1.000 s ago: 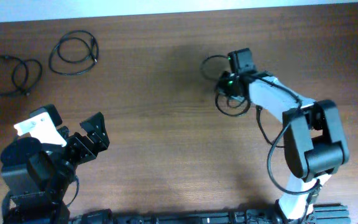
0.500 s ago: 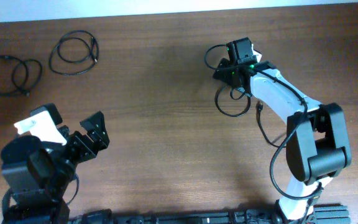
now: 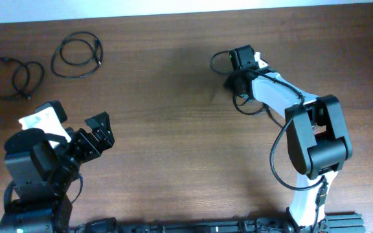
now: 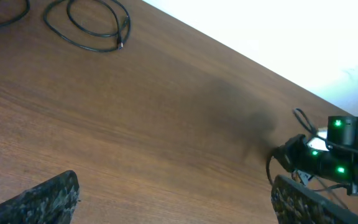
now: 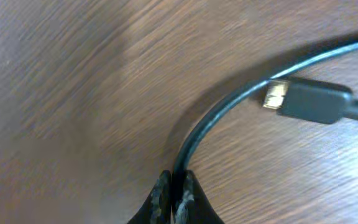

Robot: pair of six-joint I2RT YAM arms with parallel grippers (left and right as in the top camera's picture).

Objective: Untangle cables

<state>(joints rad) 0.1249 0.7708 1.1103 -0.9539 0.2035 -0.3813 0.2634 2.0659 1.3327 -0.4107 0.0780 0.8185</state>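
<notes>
A black cable (image 3: 246, 103) lies in loops under my right arm at the back right of the table. My right gripper (image 3: 234, 79) is shut on this cable. In the right wrist view the cable (image 5: 229, 106) runs out from between the shut fingertips (image 5: 178, 186), and its plug (image 5: 309, 101) with a metal tip lies beside it on the wood. Two more black cables lie at the back left: one coil (image 3: 76, 55) and one tangled loop (image 3: 11, 76). My left gripper (image 3: 99, 139) is open and empty at the front left, far from them; its fingers (image 4: 173, 199) frame bare wood.
The table's far edge meets a white wall (image 3: 173, 6). The coil at the back left also shows in the left wrist view (image 4: 95, 25). The right arm with green lights shows in the left wrist view (image 4: 328, 155).
My right gripper has moved toward the back and a little left, pulling the cable with it. The cable's loops have shifted and tightened. The left arm has barely moved.
</notes>
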